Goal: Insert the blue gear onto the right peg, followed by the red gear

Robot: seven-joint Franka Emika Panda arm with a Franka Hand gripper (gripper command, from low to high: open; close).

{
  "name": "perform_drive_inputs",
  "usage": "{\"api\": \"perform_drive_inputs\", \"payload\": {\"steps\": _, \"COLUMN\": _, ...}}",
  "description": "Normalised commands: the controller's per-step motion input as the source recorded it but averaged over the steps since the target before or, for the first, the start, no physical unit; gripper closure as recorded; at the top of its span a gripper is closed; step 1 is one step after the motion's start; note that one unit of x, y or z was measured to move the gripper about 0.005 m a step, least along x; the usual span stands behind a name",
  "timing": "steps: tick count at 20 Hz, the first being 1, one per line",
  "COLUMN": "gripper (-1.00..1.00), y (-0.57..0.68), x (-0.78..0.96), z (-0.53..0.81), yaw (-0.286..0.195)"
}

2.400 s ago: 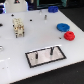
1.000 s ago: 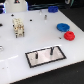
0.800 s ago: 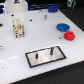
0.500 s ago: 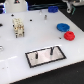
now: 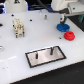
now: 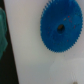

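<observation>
Since the earlier frames, my arm has come down at the far right of the exterior view until the gripper [image 5: 62, 22] sits right over the blue gear [image 5: 62, 26]; nothing else on the table [image 5: 15, 55] seems to have shifted. From the wrist camera the blue gear [image 6: 61, 27] fills much of the picture, its dark centre hole plainly visible, but only a blurred green finger pad shows at the left edge, and in the exterior view the tips are too blurred to read, so I cannot tell whether the claw stands wide, narrow, or already closed on anything.

I judge the step in hand to be the pick of the blue gear. It lies flat on the table near the far edge, with the red gear [image 5: 69, 35] just beside it on the nearer side. That closeness is my main worry: I want the fingers to straddle the blue disc without touching the red one. I would centre on the hub hole, descend straight, and close across the toothed rim evenly, so the disc comes up level rather than tilted.

The plate [image 5: 45, 55] lies well apart, toward the near edge of the table, with two thin pins standing on it. The right peg [image 5: 50, 50] is slender, so a level grip now should make lining the hole over it far easier.
</observation>
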Motion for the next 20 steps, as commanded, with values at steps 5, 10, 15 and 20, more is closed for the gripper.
{"api": "perform_drive_inputs", "payload": {"steps": 5, "gripper": -1.0, "y": -0.1, "x": -0.13, "z": 0.05, "yaw": 0.0}}
{"api": "perform_drive_inputs", "payload": {"steps": 10, "gripper": -1.0, "y": -0.11, "x": -0.25, "z": 0.08, "yaw": 0.0}}
{"api": "perform_drive_inputs", "payload": {"steps": 15, "gripper": -1.0, "y": -0.25, "x": -0.07, "z": -0.03, "yaw": 0.0}}
{"api": "perform_drive_inputs", "payload": {"steps": 20, "gripper": -1.0, "y": -0.11, "x": -0.08, "z": -0.18, "yaw": 0.0}}
